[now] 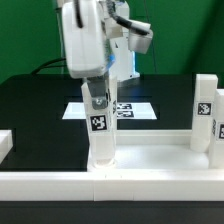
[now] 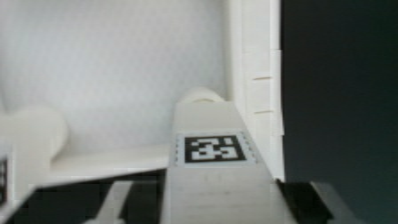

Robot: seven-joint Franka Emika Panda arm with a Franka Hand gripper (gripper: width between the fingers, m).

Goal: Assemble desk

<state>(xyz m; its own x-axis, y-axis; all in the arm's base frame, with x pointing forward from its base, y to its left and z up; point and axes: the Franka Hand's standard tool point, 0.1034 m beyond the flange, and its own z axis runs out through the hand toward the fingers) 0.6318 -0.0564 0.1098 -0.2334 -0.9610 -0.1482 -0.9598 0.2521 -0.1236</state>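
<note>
The desk top (image 1: 150, 152) is a white tray with a raised rim, lying low at the front. Two white tagged legs stand upright at its corners on the exterior view's right. My gripper (image 1: 97, 97) is shut on a third white leg (image 1: 100, 128), held upright with its lower end at the top's corner on the exterior view's left. In the wrist view the held leg (image 2: 217, 150) runs out between my dark fingers (image 2: 331, 200), my gripper (image 2: 222, 198) closed around it. Under it lie the top's white floor (image 2: 125, 70) and rim (image 2: 260, 70).
The marker board (image 1: 128, 108) lies on the black table behind the held leg. A long white rail (image 1: 60, 182) runs along the front. A white block (image 1: 5, 146) sits at the exterior view's left edge. A rounded white part (image 2: 29, 138) shows beside the held leg.
</note>
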